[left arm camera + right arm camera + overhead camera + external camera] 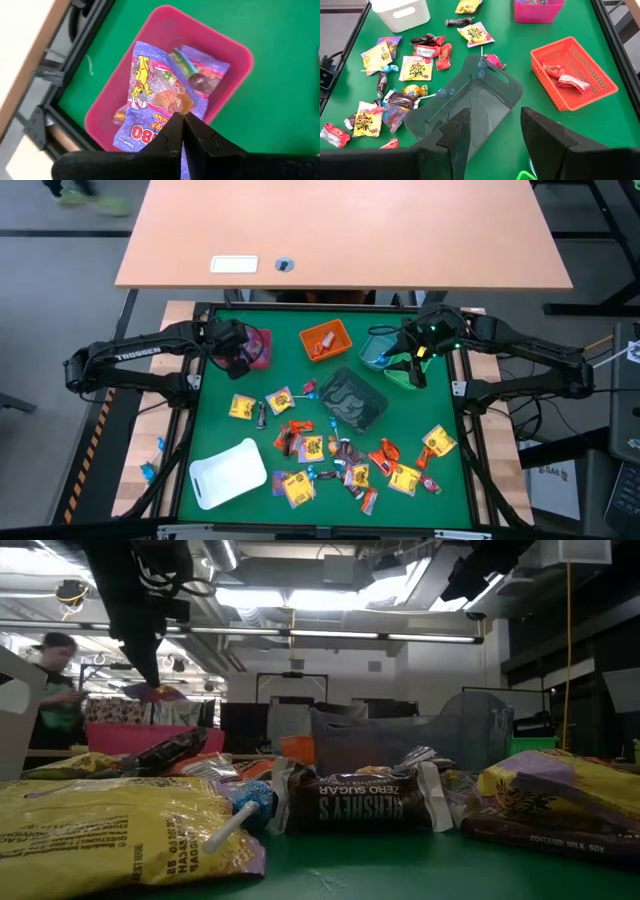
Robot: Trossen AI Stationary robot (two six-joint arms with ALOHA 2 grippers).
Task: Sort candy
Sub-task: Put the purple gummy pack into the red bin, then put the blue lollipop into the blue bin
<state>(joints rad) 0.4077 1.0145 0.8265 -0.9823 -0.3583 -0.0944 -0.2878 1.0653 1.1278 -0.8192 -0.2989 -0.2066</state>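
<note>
Candy (330, 455) lies scattered across the near half of a green table (400, 415), a spread of yellow, red, purple and brown packets with a white bin (228, 473) tipped at its left edge. At far left, the left gripper (183, 116) hangs over a pink bin (230, 45), its fingers pinched shut on a purple packet (145, 95) that sits above other purple packets already inside; the low view shows that packet (155, 692) dangling from the fingertips, clear of the bin (130, 737). Toward the middle, an orange basket (572, 70) holds two red sweets (565, 77), and a clear grey bin (470, 107) stands just in front of it with nothing inside. At right, the right gripper (490, 135) hovers over the blue bin (380, 352) and green bin (403, 373) at the table's far right, its fingers apart and holding nothing. Seen from table height, a brown Hershey's bar (365, 802) rests between yellow packets (110, 830), and a person (55, 680) stands in the room behind.
</note>
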